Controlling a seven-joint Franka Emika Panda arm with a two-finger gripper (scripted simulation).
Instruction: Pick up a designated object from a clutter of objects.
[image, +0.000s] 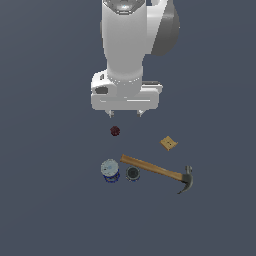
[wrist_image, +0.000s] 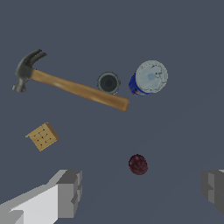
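Overhead now, my gripper (image: 125, 114) spread wide and empty above the clutter: hammer (image: 160, 171), can (image: 110, 170), tan block (image: 169, 143), cup (image: 132, 174). Maroon ball (image: 115, 131) sits alone just beneath my fingertips (wrist_image: 70, 192), apart from the others. Likely light, hard, glossy, prone to roll; pinch squarely across its widest middle.
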